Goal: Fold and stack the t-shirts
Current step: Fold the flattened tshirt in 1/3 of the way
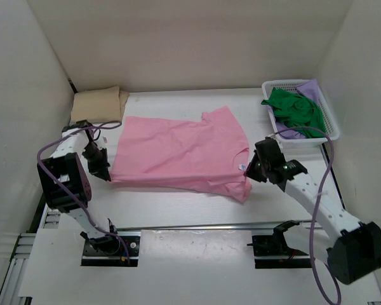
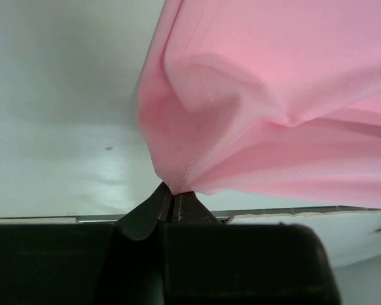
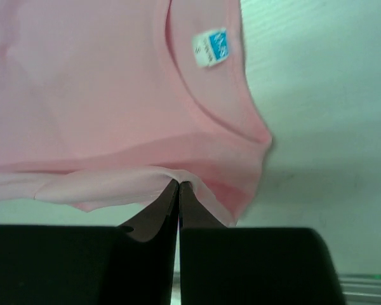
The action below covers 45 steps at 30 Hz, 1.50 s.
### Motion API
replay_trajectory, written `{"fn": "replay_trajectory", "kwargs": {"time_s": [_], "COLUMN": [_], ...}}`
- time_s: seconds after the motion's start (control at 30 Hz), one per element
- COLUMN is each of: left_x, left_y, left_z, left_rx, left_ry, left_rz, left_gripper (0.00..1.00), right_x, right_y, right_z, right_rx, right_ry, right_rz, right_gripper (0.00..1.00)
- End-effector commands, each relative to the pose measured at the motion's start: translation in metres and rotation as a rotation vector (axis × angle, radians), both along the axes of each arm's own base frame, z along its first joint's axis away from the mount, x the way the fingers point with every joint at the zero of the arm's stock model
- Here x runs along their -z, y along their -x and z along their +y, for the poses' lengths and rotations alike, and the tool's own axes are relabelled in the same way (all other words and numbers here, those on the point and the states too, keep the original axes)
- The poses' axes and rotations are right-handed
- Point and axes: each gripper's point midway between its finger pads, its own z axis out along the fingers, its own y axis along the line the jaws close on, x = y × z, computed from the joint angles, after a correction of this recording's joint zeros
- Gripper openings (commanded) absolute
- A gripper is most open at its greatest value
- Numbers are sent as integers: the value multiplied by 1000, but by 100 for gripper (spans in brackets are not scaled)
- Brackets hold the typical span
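Note:
A pink t-shirt [image 1: 181, 152] lies spread across the middle of the table, its collar and tag toward the right. My left gripper [image 1: 105, 170] is shut on the shirt's near left corner; in the left wrist view the pink cloth [image 2: 267, 114] bunches out of the closed fingertips [image 2: 173, 198]. My right gripper [image 1: 249, 170] is shut on the near right edge by the collar, where the pink fabric [image 3: 114, 95] folds over the closed tips [image 3: 178, 185]. A tan t-shirt [image 1: 98, 103] lies folded at the back left. Green [image 1: 295, 108] and purple [image 1: 311, 89] t-shirts sit in the basket.
A white mesh basket [image 1: 330, 124] stands at the back right against the wall. White walls enclose the table on the left, back and right. A metal rail [image 1: 197, 225] runs along the near edge by the arm bases.

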Motion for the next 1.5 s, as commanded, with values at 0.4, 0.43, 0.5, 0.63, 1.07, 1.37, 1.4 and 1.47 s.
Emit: {"fn": "replay_trajectory", "kwargs": {"time_s": [0.4, 0.43, 0.5, 0.63, 1.07, 1.37, 1.4, 1.47], "left_x": [14, 14, 15, 8, -25, 11, 10, 5], "left_y": [-64, -69, -79, -112, -124, -117, -122, -134], "left_z": [-2, -2, -2, 8, 18, -7, -9, -8], "left_rx": [17, 17, 17, -10, 100, 180, 180, 178], "left_ry": [78, 87, 93, 121, -247, -248, -240, -243], "left_rz": [15, 7, -15, -106, -331, -290, -298, -319], "left_gripper": [12, 13, 20, 38, 48, 56, 56, 58], "right_x": [17, 21, 24, 33, 36, 24, 20, 19], "right_y": [-86, -89, -92, -96, -101, -109, -112, -115], "right_z": [-5, -4, -4, -2, 6, 10, 11, 9], "right_rx": [-115, -115, -120, -125, -147, -152, -151, -142], "right_ry": [117, 120, 120, 109, 81, 67, 65, 66], "right_rz": [29, 42, 54, 86, 105, 78, 69, 74], "right_gripper": [0, 0, 0, 0, 0, 0, 0, 0]}}
